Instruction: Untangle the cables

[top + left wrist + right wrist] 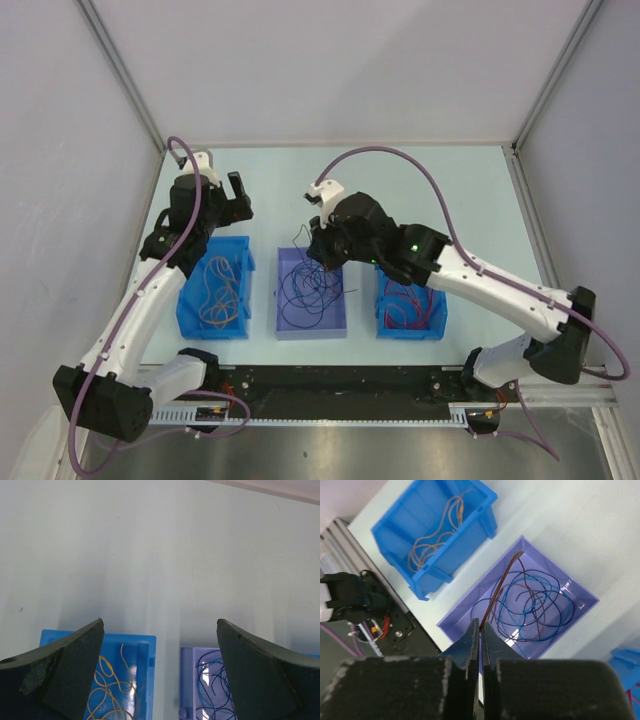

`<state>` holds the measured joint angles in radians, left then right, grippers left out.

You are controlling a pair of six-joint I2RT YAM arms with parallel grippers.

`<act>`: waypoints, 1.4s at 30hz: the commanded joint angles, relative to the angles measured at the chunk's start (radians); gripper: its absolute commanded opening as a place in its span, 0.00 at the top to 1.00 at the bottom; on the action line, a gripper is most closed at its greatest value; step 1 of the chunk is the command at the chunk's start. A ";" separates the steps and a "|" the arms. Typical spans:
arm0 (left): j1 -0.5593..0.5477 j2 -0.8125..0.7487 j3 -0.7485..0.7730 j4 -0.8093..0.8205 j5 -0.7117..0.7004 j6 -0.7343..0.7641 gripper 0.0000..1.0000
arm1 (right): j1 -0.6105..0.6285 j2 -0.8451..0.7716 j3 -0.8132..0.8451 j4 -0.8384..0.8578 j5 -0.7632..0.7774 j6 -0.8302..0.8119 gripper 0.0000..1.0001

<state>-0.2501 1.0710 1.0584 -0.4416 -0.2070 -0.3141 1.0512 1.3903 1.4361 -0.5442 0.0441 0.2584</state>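
Observation:
The cables lie in three bins. Orange-tan cables (218,290) fill the left blue bin (190,312). Dark navy and blue cables (308,290) loop in the middle purple bin (312,333). Red cables (405,308) sit in the right blue bin (410,335). My right gripper (324,262) hangs over the purple bin. In the right wrist view it (481,625) is shut on a thin brown-red cable (499,587) that rises slack out of the navy tangle (535,605). My left gripper (232,200) hovers beyond the left bin's far end, open (160,623) with nothing between its fingers (65,665).
White walls enclose the pale table (430,190) on three sides. A black rail with the arm bases (340,385) runs along the near edge. The right arm's purple hose (400,160) arches over the far side of the table.

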 commanded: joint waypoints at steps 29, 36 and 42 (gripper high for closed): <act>0.011 0.000 -0.003 0.037 0.001 0.006 0.00 | 0.027 0.339 -0.213 0.084 -0.109 0.068 1.00; 0.011 0.009 0.002 0.032 0.001 0.006 0.00 | 0.033 0.266 -0.264 0.007 -0.096 0.059 1.00; 0.012 0.009 0.002 0.029 -0.002 0.007 0.00 | 0.007 0.239 -0.267 -0.020 -0.081 0.056 0.82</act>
<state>-0.2474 1.0801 1.0580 -0.4347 -0.2066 -0.3134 1.0767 1.6848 1.1667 -0.5381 -0.0532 0.3176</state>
